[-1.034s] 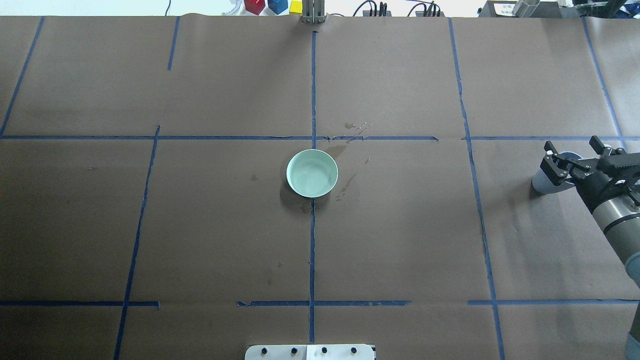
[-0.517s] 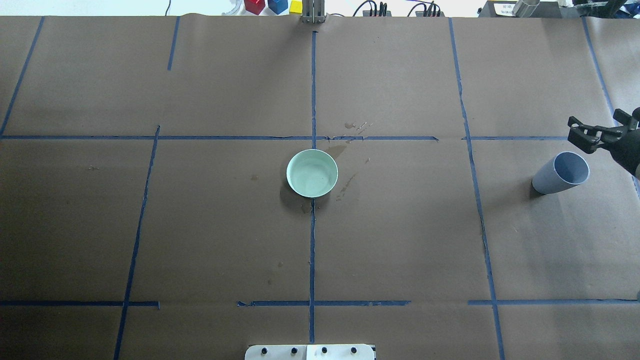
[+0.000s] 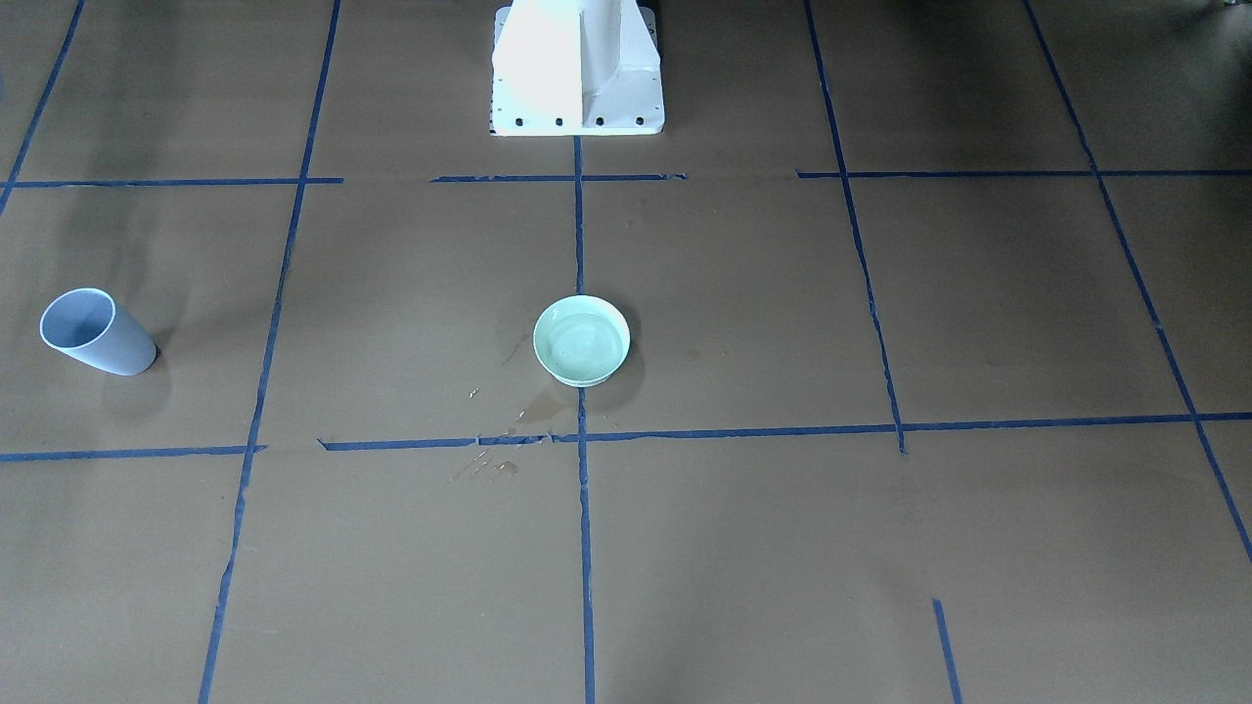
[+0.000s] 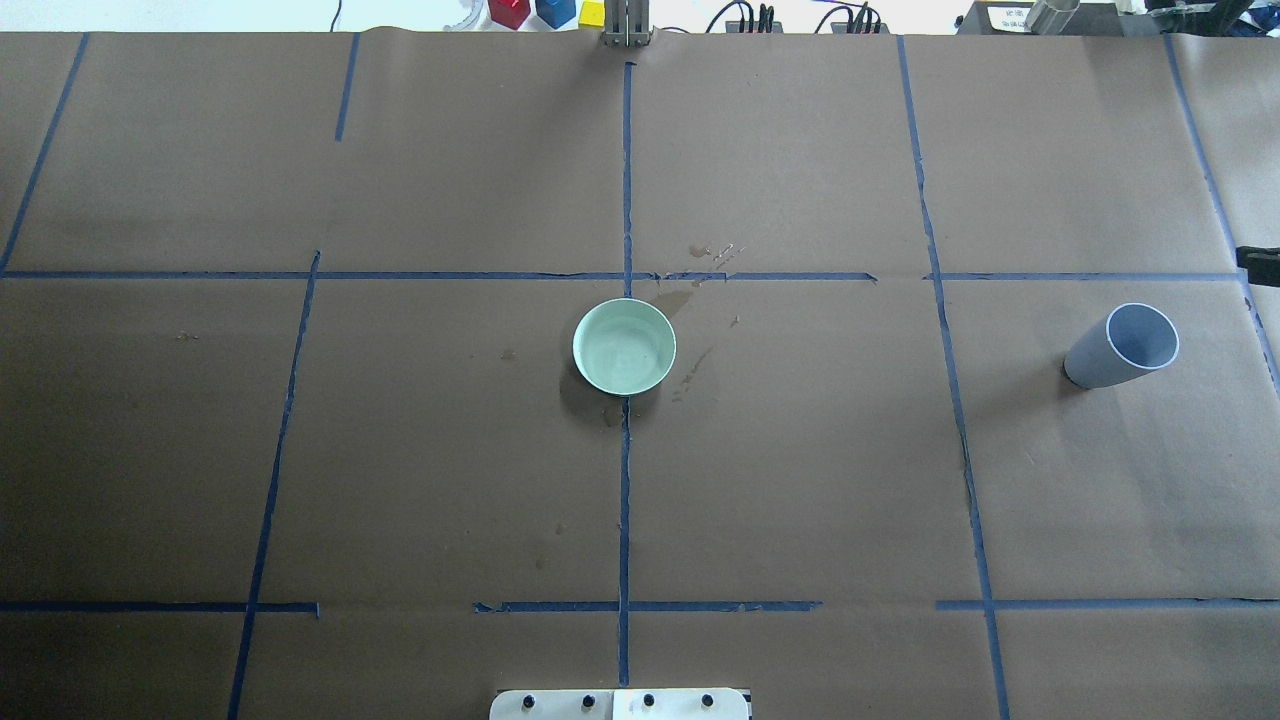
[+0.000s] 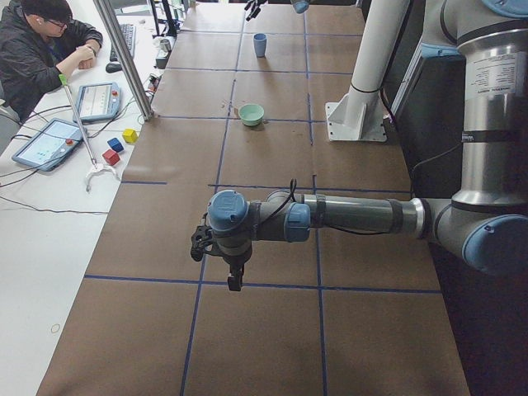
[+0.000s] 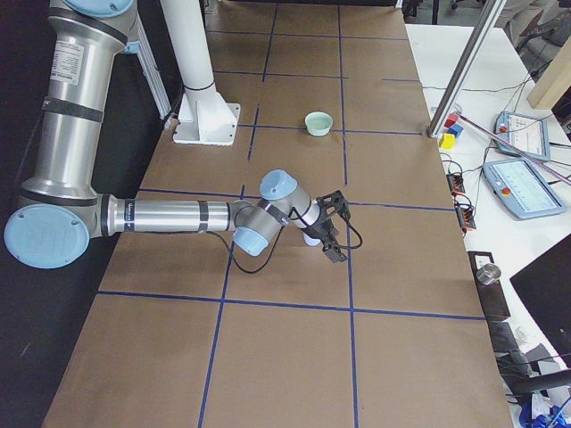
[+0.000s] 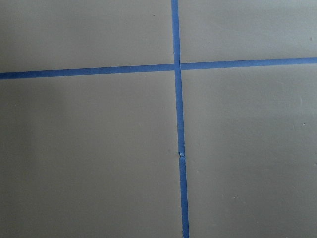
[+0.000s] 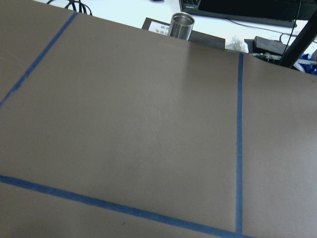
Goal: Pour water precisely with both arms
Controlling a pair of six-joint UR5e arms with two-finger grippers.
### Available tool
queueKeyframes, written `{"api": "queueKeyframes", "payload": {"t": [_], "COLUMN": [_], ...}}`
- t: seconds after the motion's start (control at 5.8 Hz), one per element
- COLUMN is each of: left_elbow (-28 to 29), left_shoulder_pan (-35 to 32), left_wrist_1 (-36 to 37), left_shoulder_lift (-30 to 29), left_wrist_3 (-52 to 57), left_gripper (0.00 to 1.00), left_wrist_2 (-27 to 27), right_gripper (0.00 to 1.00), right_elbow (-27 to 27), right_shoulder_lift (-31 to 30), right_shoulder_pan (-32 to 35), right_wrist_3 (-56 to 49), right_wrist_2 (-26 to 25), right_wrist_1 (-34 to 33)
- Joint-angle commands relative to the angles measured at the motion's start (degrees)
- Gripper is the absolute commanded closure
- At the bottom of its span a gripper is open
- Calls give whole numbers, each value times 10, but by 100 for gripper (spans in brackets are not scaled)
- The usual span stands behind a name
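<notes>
A pale green bowl [image 4: 624,346] stands at the table's middle with a little clear water [image 3: 583,342] in it. A grey-blue cup [image 4: 1122,346] stands upright far to the right, alone. My right gripper [image 6: 335,226] hovers just beyond the cup [image 6: 312,239] with its fingers spread and empty. Only one of its fingers [image 4: 1258,262] shows, at the overhead view's right edge. My left gripper [image 5: 233,277] hangs over bare paper far to the left, outside the overhead view. It is wide open.
Wet spill marks [image 3: 533,409] lie on the brown paper beside the bowl. Blue tape lines [image 4: 626,200] grid the table. The white pedestal [image 3: 577,68] stands at the robot's side. Coloured blocks [image 4: 535,12] and a person [image 5: 45,45] are past the far edge.
My right gripper, open around the cup a second ago, has drawn back to the right and nearly left the overhead view. The cup stays standing. The bowl has not moved.
</notes>
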Motion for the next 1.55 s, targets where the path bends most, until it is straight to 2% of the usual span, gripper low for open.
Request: {"api": "queueKeyframes", "payload": {"t": [0.0,0.17,0.34,0.52,0.69,1.03,1.38], "left_elbow": [-3,-19,-48,-68,-88,-88,-79], "left_shoulder_pan": [1,3,6,23,95,219,402], "left_wrist_1": [-1,-1,0,0,0,0,1], "left_shoulder_lift": [-4,-5,-7,-35,-58,-156,-276], "left_wrist_3": [-1,-34,-53,-115,-193,-369,-604], "left_gripper": [0,0,0,0,0,0,0], "left_wrist_2": [1,1,1,4,5,10,125], "right_gripper": [0,0,0,0,0,0,0], "right_elbow": [4,7,9,1,4,10,12], "right_shoulder_lift": [3,24,29,29,27,39,42], "right_shoulder_pan": [89,134,167,168,168,167,167], "right_wrist_3": [-183,-282,-305,-287,-285,-284,-284], "right_wrist_2": [124,163,217,229,229,229,230], "right_wrist_1": [-219,-342,-419,-432,-427,-424,-423]}}
